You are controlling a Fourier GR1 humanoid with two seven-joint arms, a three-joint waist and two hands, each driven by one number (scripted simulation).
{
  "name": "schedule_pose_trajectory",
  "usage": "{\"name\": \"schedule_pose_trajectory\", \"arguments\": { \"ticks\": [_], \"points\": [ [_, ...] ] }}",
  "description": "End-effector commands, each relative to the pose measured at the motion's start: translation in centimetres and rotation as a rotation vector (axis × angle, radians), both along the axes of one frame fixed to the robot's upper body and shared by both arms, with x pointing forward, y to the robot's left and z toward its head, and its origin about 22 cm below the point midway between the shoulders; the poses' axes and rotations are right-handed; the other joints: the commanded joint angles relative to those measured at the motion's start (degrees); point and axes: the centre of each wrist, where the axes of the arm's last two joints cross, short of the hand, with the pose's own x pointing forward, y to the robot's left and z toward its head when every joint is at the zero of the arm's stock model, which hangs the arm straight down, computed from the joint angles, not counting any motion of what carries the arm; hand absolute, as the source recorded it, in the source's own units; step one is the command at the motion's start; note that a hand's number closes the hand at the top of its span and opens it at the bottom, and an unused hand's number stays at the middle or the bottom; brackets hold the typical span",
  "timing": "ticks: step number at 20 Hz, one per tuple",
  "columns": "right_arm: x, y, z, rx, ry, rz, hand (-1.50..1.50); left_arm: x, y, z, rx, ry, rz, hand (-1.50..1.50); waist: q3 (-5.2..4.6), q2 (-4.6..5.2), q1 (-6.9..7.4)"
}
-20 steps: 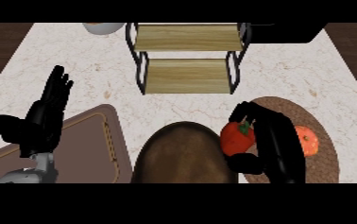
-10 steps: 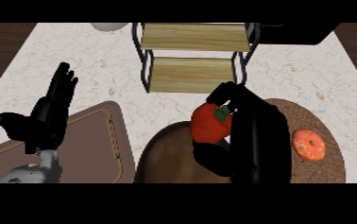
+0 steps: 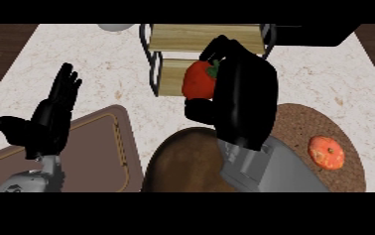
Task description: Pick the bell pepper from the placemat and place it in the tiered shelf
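The right hand (image 3: pixel 245 100) has moved up and away from the placemat (image 3: pixel 344 130) since half a second ago, and now sits over the front edge of the shelf (image 3: pixel 205 35), with the pepper (image 3: pixel 199 80) carried along. A second ago the pepper was low, just beside the placemat; now it hangs in front of the shelf's lower tier. The pepper lies at the left side of the right hand, its red body showing between the fingers curled over its top and the thumb curled under it, so the hand pinches it. The orange fruit (image 3: pixel 327 152) has stayed on the placemat, now well apart from the hand. The left hand (image 3: pixel 51 115) has kept its place at the left, over the counter (image 3: pixel 95 60) beside the brown board (image 3: pixel 102 149), fingers straight and spread, pointing up.
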Motion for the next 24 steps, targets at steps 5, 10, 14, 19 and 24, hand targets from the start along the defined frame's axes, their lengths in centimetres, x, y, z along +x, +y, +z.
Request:
{"name": "schedule_pose_trajectory", "arguments": {
  "ticks": [5,10,14,19,24],
  "points": [
    [4.7,1.5,-1.7,0.127,0.017,-0.124,1.5,-0.6,-0.9,0.2,-0.007,0.01,-0.006,0.0,0.08,0.0,-0.23],
    [8.5,0.0,-2.4,0.15,-0.03,-0.127,1.5,-1.0,0.5,0.4,-0.009,0.018,0.017,0.0,0.1,0.07,-0.26],
    [11.1,-1.1,-5.3,0.085,0.012,-0.124,1.5,-0.7,0.7,1.7,0.008,0.001,0.004,0.0,0.11,0.1,-0.48],
    [12.0,-0.7,-4.3,0.292,-0.048,-0.161,1.5,-0.1,-0.8,0.8,-0.004,-0.012,0.008,0.0,0.12,0.22,-0.23],
    [14.3,-1.4,-6.8,0.307,0.049,-0.118,-1.5,-0.3,-0.4,-1.3,-0.006,-0.006,0.001,0.0,0.08,0.4,-0.19]
  ]
}}
